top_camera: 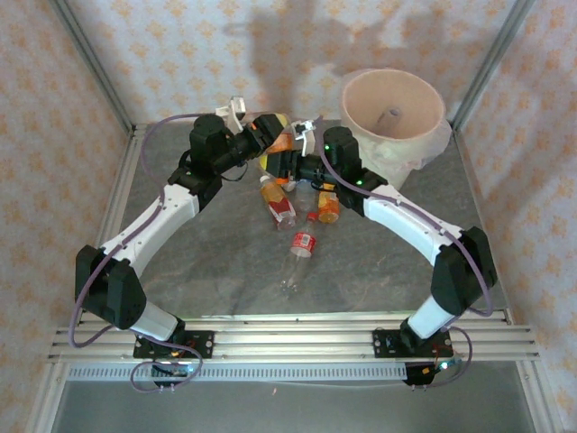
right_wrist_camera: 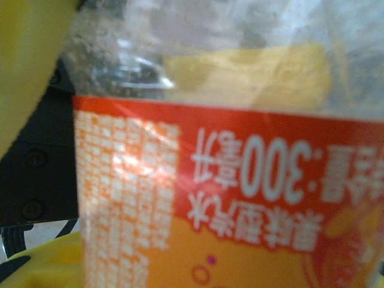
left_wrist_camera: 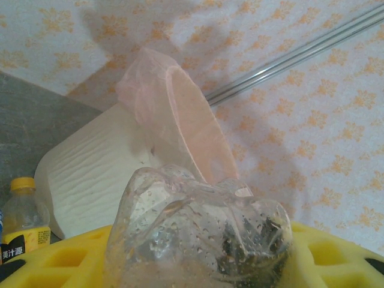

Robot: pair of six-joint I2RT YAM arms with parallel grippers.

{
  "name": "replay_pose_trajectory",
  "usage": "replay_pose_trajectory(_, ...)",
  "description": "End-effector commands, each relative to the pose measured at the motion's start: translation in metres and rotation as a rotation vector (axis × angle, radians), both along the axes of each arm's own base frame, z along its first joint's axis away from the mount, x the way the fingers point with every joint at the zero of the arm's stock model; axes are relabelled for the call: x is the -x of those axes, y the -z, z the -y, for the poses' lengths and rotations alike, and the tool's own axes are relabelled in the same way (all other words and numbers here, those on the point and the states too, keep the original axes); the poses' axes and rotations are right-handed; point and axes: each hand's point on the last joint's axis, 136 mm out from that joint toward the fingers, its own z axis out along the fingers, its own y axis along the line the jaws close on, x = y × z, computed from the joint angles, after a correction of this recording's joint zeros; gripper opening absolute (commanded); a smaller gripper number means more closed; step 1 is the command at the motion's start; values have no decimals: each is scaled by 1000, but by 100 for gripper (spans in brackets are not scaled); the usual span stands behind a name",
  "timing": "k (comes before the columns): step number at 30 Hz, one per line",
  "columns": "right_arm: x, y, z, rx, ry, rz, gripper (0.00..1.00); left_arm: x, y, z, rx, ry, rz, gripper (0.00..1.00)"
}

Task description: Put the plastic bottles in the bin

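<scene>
Left gripper [top_camera: 263, 133]: fingers [left_wrist_camera: 336, 258] pinch a clear bottle [left_wrist_camera: 198, 234] at far centre, left of the bin [top_camera: 406, 149]. Right gripper [top_camera: 290, 155]: fingers around an orange-labelled bottle [right_wrist_camera: 240, 198]; whether they grip it cannot be told. Several bottles [top_camera: 304, 248] remain on the table [top_camera: 198, 262]. Progress: judged early.

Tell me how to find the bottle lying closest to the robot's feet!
Find the big white bin at the grey table's far right corner, then look to the middle. Of the loose bottles lying there, the red-labelled bottle is the one nearest the arm bases.
</scene>
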Motion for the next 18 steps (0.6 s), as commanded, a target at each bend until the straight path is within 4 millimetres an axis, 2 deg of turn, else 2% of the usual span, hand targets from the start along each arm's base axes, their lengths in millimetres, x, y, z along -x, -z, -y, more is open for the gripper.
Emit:
replay_pose_trajectory(1, -7, -20, 11, 9, 65, 92, 45, 11, -4, 0, -32, 6, 0, 61)
replay_pose_trajectory(2, -9, -19, 13, 17, 77, 93, 44, 13, -5, -1, -50, 5, 2, 71)
replay_pose_trajectory(3, -10, -17, 15, 27, 93, 94, 44, 15, -5, -3, -77, 5, 4, 78)
replay_pose_trajectory(6, -11, -11, 24, 95, 129, 114, 44, 22, -10, -14, -158, -29, 13, 93)
replay_pose_trajectory(8, -13, -7, 34, 146, 160, 120, 44, 28, -17, -24, -182, -67, 39, 98)
replay_pose_trajectory(10, -14, -5, 44, 183, 184, 122, 43, 36, -25, -34, -191, -100, 70, 100)
replay_pose_trajectory(13, -13, -3, 63, 234, 222, 114, 43, 47, -28, -47, -217, -146, 86, 100)
replay_pose_trajectory(18, -20, -21, 107, 322, 333, 163, 43, 59, -8, -72, -292, -242, 38, 100)
